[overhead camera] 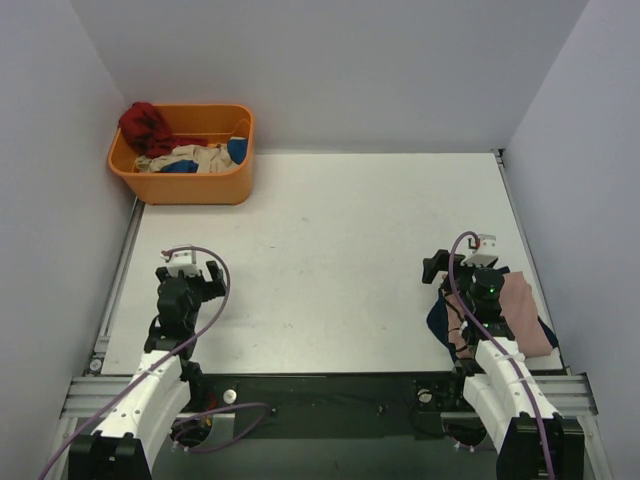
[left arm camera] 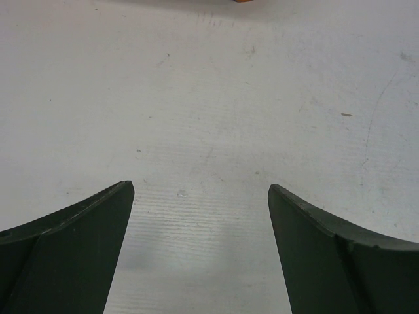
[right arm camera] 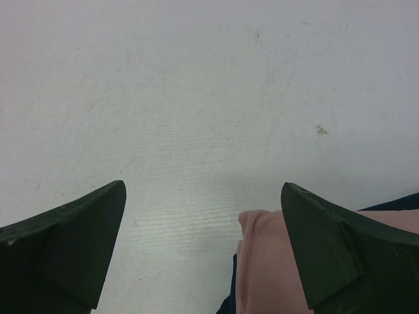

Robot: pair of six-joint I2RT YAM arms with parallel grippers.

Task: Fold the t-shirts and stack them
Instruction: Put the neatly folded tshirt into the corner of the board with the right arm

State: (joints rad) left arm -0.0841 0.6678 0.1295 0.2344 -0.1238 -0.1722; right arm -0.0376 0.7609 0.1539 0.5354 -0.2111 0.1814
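A folded dusty-pink t-shirt [overhead camera: 525, 312] lies on top of a dark navy t-shirt [overhead camera: 437, 322] at the table's near right, partly under my right arm. In the right wrist view the pink t-shirt's edge [right arm camera: 262, 261] shows beside the right finger, with a strip of the navy t-shirt [right arm camera: 229, 302] below it. My right gripper [overhead camera: 462, 262] [right arm camera: 203, 184] is open just past the stack, holding nothing. My left gripper [overhead camera: 188, 270] [left arm camera: 200, 186] is open over bare table at the near left, far from the t-shirts.
An orange basket [overhead camera: 190, 185] stands at the far left corner, holding red, cream and blue clothes. The white table [overhead camera: 330, 230] is walled in behind and on both sides. A metal rail [overhead camera: 330, 385] runs along the near edge.
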